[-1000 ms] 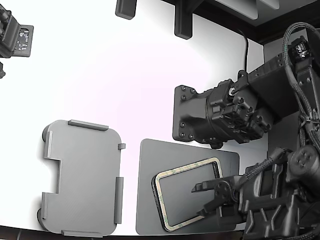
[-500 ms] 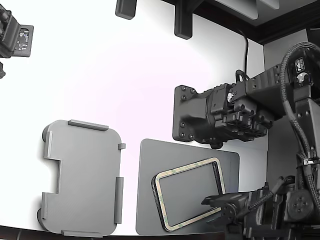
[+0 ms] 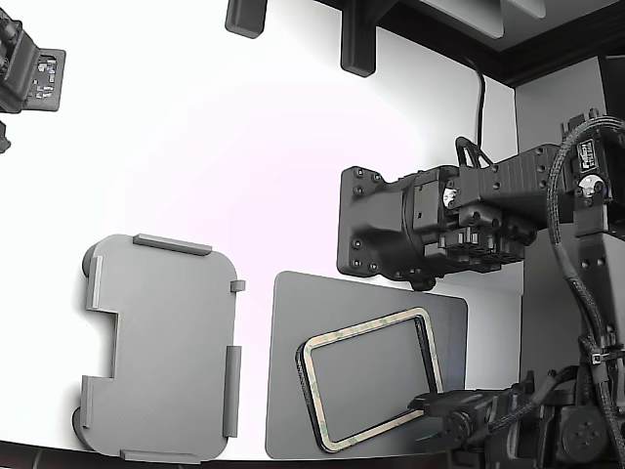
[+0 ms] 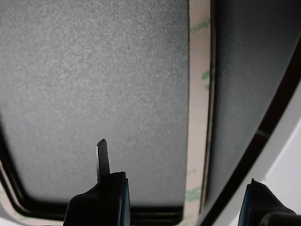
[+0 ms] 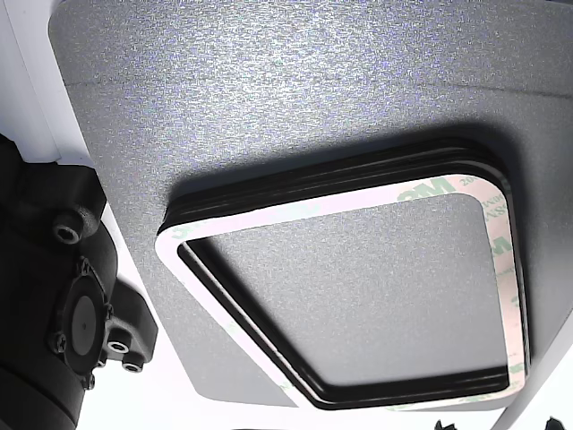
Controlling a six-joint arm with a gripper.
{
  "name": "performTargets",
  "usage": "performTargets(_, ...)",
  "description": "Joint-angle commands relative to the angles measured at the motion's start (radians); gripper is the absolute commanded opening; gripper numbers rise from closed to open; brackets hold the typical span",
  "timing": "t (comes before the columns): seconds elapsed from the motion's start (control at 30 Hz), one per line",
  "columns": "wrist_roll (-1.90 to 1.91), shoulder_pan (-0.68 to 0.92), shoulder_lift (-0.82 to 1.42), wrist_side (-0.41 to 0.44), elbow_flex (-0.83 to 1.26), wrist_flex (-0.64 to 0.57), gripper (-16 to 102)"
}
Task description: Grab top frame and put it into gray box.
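Wrist view shows my gripper [image 4: 181, 188] spread apart astride the top frame [image 4: 198, 117] rail, so I'd descend squarely and pinch only that uppermost layer.

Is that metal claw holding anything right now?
No. The black gripper is open, its fingers either side of the beige rectangular frame's edge strip, not yet closed on it.

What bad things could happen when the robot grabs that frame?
The top frame lies on a stack of matching frames, so the end effector might lift two at once. It straddles just one thin side, so the frame could tilt or slip out before reaching the gray box.
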Motion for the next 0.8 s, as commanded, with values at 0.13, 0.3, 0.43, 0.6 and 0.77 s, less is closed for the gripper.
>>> performTargets(0.13, 0.006, 0.014, 0.002, -0.026, 0.011, -0.052, 93)
performTargets(0.3, 0.02, 0.029, -0.006, -0.043, 0.051, -0.103, 89)
performTargets(0.43, 0.048, 0.055, -0.005, -0.046, 0.072, -0.118, 87)
performTargets(0.6, 0.064, 0.077, -0.012, -0.055, 0.094, -0.147, 82)
performTargets(0.77, 0.089, 0.095, -0.032, -0.054, 0.092, -0.155, 81)
